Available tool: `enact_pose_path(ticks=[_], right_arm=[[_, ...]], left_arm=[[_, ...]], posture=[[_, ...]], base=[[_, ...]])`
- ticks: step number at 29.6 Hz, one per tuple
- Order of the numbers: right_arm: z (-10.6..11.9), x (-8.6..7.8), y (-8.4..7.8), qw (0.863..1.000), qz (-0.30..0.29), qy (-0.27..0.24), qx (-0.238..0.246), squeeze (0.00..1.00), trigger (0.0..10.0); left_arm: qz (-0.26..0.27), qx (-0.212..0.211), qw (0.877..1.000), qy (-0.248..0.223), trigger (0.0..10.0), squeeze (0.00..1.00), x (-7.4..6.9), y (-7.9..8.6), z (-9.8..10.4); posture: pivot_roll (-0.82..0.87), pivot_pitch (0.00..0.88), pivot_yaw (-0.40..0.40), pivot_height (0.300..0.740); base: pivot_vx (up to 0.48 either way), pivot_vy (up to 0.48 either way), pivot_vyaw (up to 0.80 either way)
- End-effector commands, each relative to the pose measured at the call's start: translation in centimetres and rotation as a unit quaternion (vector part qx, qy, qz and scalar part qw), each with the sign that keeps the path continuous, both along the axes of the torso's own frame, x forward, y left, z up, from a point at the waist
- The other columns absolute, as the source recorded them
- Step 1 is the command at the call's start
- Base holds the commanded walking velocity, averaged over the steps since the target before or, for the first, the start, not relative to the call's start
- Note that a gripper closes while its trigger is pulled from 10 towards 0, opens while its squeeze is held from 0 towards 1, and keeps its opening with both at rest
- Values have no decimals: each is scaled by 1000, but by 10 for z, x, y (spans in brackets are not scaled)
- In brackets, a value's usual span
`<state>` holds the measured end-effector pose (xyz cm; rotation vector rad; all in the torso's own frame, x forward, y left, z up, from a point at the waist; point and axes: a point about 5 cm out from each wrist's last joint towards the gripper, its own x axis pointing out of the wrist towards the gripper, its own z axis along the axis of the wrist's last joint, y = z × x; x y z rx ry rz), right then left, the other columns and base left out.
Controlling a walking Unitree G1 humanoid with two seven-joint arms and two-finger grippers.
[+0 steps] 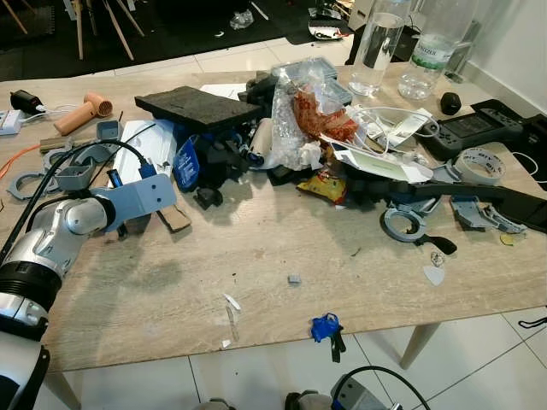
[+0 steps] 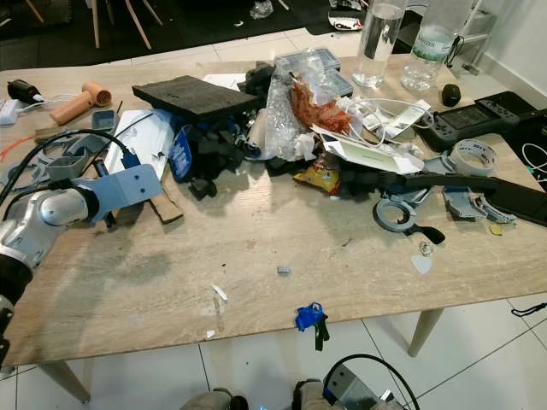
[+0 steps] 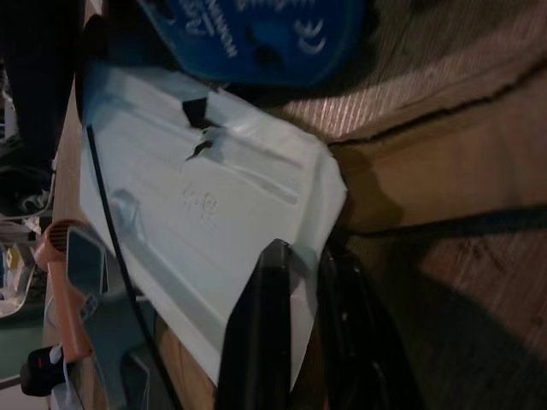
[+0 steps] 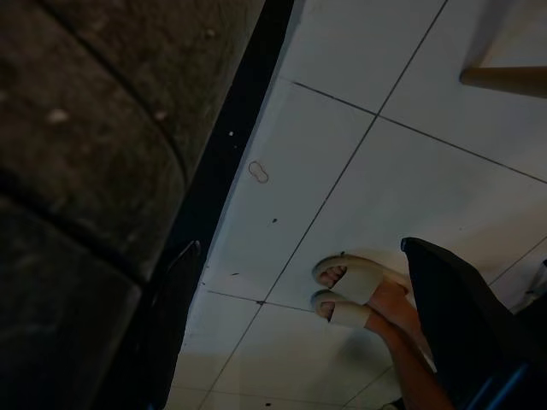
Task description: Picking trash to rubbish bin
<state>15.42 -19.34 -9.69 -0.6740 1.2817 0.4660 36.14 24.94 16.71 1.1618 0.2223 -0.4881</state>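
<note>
Trash: white plastic sheet lying flat on table, left side, its near corner pinched between the left gripper fingers; the two black fingers are nearly together with the sheet's edge between them, one above and one seemingly under it. Blue label sits just beyond the sheet, overlapping its far edge. Cardboard scrap lies just beside the gripper on the tabletop. Left arm reaches in low over the table from the left edge, black cable looping over it. Past the sheet: black foam slab, clear plastic bag with red wrapper inside, yellow snack packet. Tape roll and game controller at the right side. Two bottles at the far edge. Small blue scrap at the near table edge. Right gripper: dark wrist view, fingers' state hard to make out; tiled floor and a person's sandalled feet there.
</note>
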Motion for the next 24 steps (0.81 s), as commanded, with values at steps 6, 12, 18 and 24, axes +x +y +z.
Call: enact_pose_path(ticks=[6, 12, 18, 24], right_arm=[[-4, -4, 19, 999, -6, 7, 38, 0, 10000], [-3, -3, 20, 999, -2, 4, 36, 0, 10000], [-3, -1, 20, 999, 3, 1, 35, 0, 10000], [-2, 0, 21, 999, 7, -1, 35, 0, 10000]], left_arm=[[19, -51, 998, -30, 0, 0, -2, -1, -5], [-16, -139, 987, -74, 588, 0, -3, -11, 18], [-48, -159, 980, -113, 1373, 0, -7, -15, 36], [-98, -250, 958, -99, 10000, 12, -17, -28, 49]], posture=[[-8, 173, 33, 740], [-2, 163, 26, 740], [1, 154, 23, 740], [5, 141, 22, 740]], base=[[0, 0, 0], [0, 0, 0], [0, 0, 0], [0, 0, 0]])
